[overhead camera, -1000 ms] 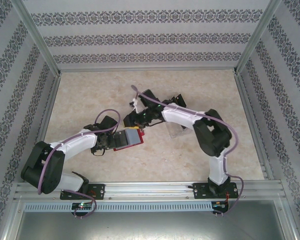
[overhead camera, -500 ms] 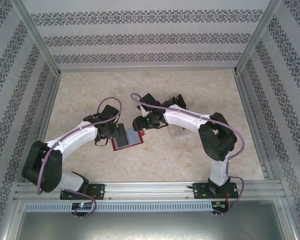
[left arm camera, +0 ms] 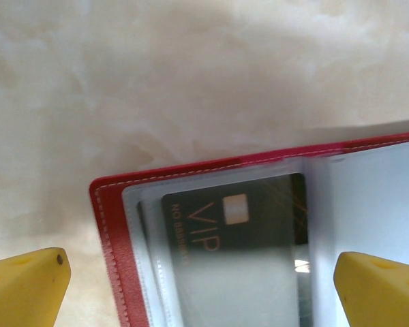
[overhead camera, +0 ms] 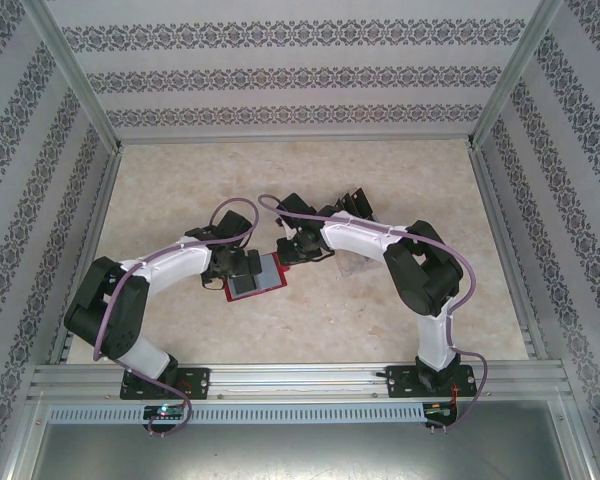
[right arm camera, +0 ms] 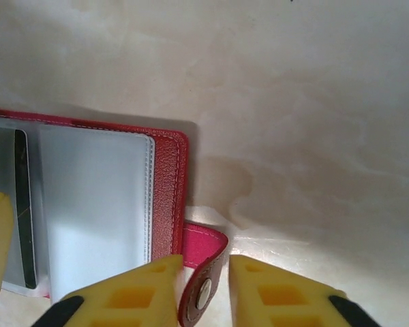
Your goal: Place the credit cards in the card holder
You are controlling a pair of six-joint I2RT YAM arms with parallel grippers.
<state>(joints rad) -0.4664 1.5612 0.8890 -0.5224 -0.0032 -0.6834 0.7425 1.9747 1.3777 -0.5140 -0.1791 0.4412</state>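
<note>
Since a second ago the left arm has swung its elbow in, and the left hand (overhead camera: 232,266) has shifted from the wallet's (overhead camera: 255,282) left edge to over its left half. The right hand (overhead camera: 288,250) has come down to the wallet's far right corner. The wallet lies open where it was, mid-desk.

The left wrist view shows yellow fingers (left arm camera: 27,286) set wide, holding nothing. Below them a black card (left arm camera: 238,225) marked VIP sits inside a clear sleeve by the red border. The right wrist view shows that hand narrow, its fingers (right arm camera: 133,293) closing on both sides of the red tab (right arm camera: 206,248) with its snap (right arm camera: 204,293).

From above, the hands sit close together over the wallet. A clear rack (overhead camera: 355,264) lies partly under the right arm. Bare desk (overhead camera: 380,320) runs to the walls and near rail.
</note>
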